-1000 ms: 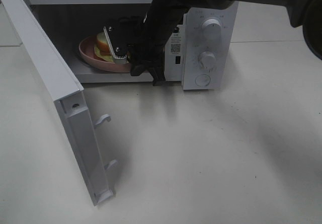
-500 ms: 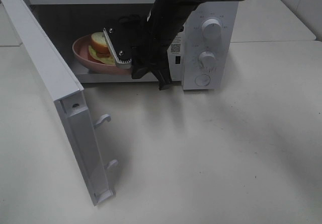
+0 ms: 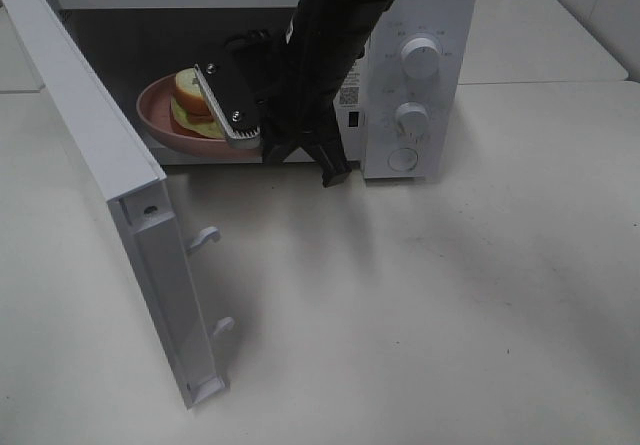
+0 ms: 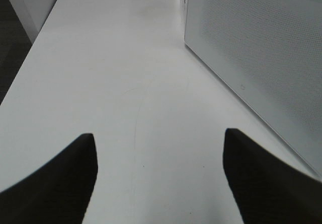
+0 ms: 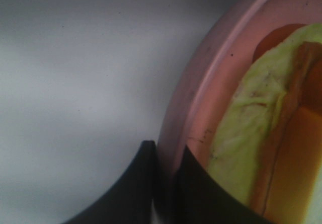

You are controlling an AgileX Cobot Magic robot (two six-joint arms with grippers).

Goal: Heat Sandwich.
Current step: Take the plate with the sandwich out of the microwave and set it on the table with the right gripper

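Sandwich: the sandwich [image 3: 190, 97] lies on a round pink plate [image 3: 150, 115] inside the microwave's open cavity, towards the door side of the opening. White bread with a tan-orange crust shows, with pale yellow-green filling spilling out at the edge.

Plate: it is clearly wider than the sandwich and sits low in the microwave's cavity, just behind the front edge. In the right wrist view its rim [image 5: 201, 83] curves over the grey cavity floor. I cannot tell whether the plate rests on that floor or hangs just above it.

Right fingers: the right fingers [image 5: 132, 191] are pressed together on the plate's rim, one outside it and one inside, pinching the side of the plate that faces out of the microwave.

Right arm: the black right arm [image 3: 330, 25] comes down across the microwave's front, between the cavity and the control panel.

Microwave: the white microwave [image 3: 440, 35] stands at the back of the pale surface [image 3: 450, 315]. Two dials [image 3: 418, 57] sit one above the other on its right-hand panel.

Door: the door [image 3: 100, 165] is swung wide open from the microwave's left side, its latch hooks pointing outward.

Left fingers: the left fingers [image 4: 55, 178] are spread wide apart with nothing between them, over bare surface, beside the microwave's perforated outer wall [image 4: 261, 58].
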